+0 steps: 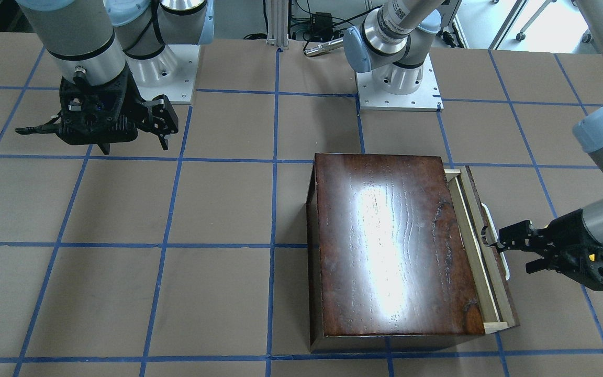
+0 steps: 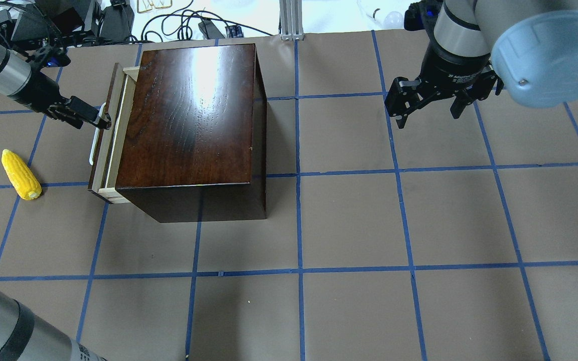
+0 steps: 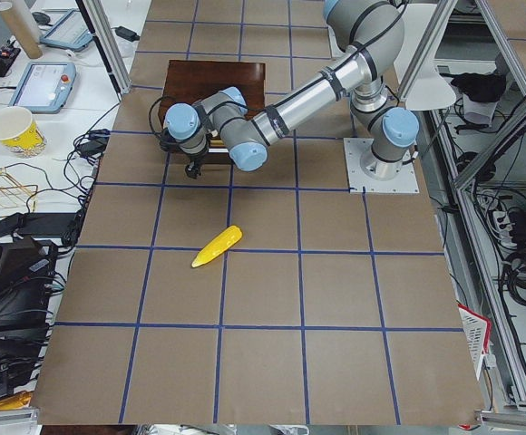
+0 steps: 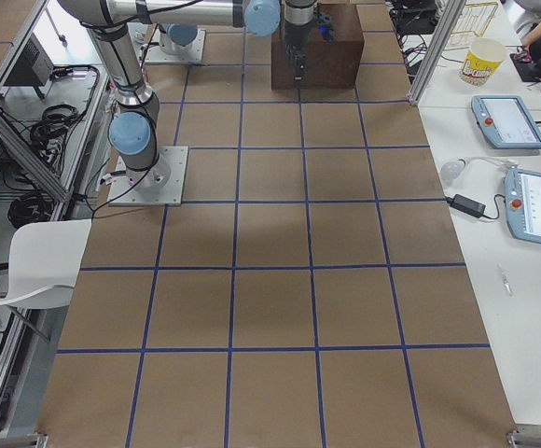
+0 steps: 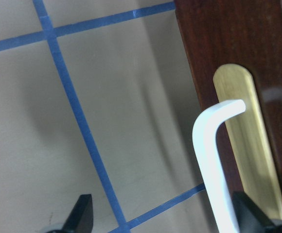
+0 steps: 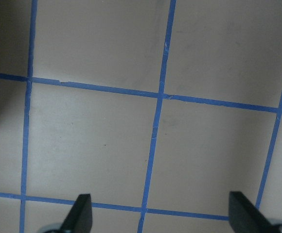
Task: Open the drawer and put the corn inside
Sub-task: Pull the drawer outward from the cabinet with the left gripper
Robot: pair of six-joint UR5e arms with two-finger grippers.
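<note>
The dark reddish-brown box stands on the table, also in the front view. Its drawer is pulled out a little, showing a pale-wood strip. My left gripper is open at the white loop handle. The handle lies between the fingers, close to one fingertip. The yellow corn lies on the table to the left of the drawer, apart from the gripper, also in the exterior left view. My right gripper is open and empty above bare table.
The brown table surface carries a blue tape grid. The two arm bases are bolted at the robot's side. Cables and clutter lie beyond the far edge. Side benches hold tablets and a cup.
</note>
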